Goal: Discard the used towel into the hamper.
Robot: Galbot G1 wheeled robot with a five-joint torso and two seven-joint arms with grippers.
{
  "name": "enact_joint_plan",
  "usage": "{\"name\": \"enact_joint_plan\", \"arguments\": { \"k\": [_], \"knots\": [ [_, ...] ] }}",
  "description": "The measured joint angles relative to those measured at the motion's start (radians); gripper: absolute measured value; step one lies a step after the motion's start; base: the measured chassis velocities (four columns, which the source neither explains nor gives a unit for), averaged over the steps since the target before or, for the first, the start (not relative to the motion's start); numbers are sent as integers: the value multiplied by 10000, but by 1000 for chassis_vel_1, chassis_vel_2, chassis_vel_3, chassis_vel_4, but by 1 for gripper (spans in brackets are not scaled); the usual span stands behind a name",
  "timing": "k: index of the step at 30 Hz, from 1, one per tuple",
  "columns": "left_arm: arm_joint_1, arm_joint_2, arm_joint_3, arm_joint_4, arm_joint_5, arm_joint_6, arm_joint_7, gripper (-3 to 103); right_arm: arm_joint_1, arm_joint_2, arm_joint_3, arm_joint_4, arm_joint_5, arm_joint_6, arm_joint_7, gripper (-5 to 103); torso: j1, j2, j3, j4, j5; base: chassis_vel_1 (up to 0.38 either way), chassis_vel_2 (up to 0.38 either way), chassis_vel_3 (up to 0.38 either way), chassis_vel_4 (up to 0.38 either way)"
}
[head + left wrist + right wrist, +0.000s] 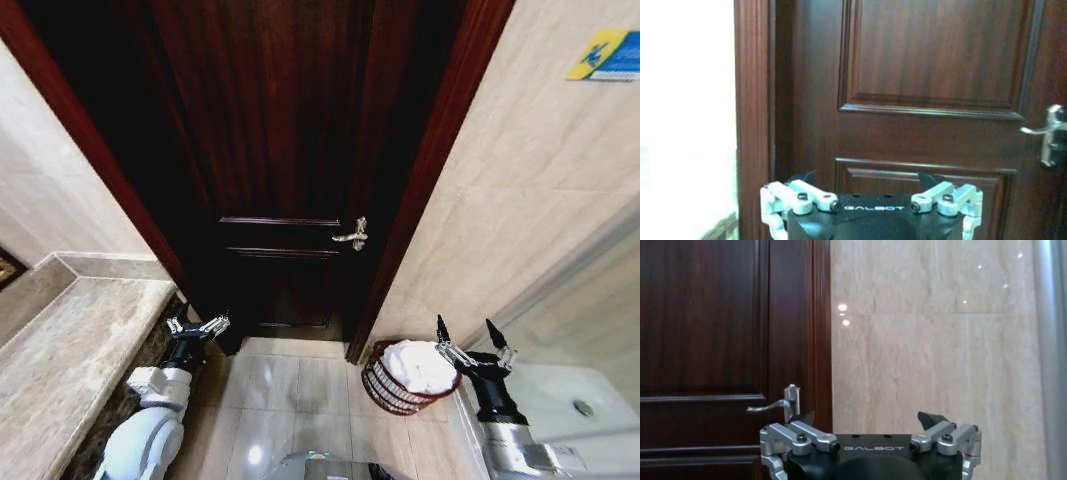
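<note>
The hamper (381,387), a small round reddish-brown wicker basket, stands on the floor by the door frame at the foot of the right wall. A white towel (418,364) lies bunched inside it, rising above the rim. My right gripper (467,328) is open and empty, just right of the hamper and above rim height; in the right wrist view it (867,418) points at the wall and door edge. My left gripper (197,322) is open and empty at the lower left, near the counter's end; in the left wrist view it (868,177) faces the door.
A dark wooden door (280,150) with a metal lever handle (352,236) stands shut straight ahead. A marble counter (70,340) runs along the left, a white basin (570,400) sits at the lower right. Tiled floor (290,385) lies between the arms.
</note>
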State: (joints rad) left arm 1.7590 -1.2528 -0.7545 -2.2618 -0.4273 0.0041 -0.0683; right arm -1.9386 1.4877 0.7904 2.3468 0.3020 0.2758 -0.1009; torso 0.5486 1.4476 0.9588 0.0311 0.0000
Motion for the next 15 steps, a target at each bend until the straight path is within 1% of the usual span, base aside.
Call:
{"name": "enact_joint_plan", "arguments": {
  "k": [7, 8, 15],
  "knots": [
    [1, 0, -1, 0, 0, 0, 0, 100, 0, 0, 0, 0, 0, 0, 0, 100, -1, 2, 0, -3, 0, 179, -172, -181, 176],
    [0, 0, 0, 0, 0, 0, 0, 100, 0, 0, 0, 0, 0, 0, 0, 100, 0, 0, 0, 0, 0, 185, -170, -180, 187],
    [0, 0, -1, 0, 0, 0, 0, 100, 0, 0, 0, 0, 0, 0, 0, 100, 6, 0, 2, -1, -1, 178, -190, -180, 181]
  ]
}}
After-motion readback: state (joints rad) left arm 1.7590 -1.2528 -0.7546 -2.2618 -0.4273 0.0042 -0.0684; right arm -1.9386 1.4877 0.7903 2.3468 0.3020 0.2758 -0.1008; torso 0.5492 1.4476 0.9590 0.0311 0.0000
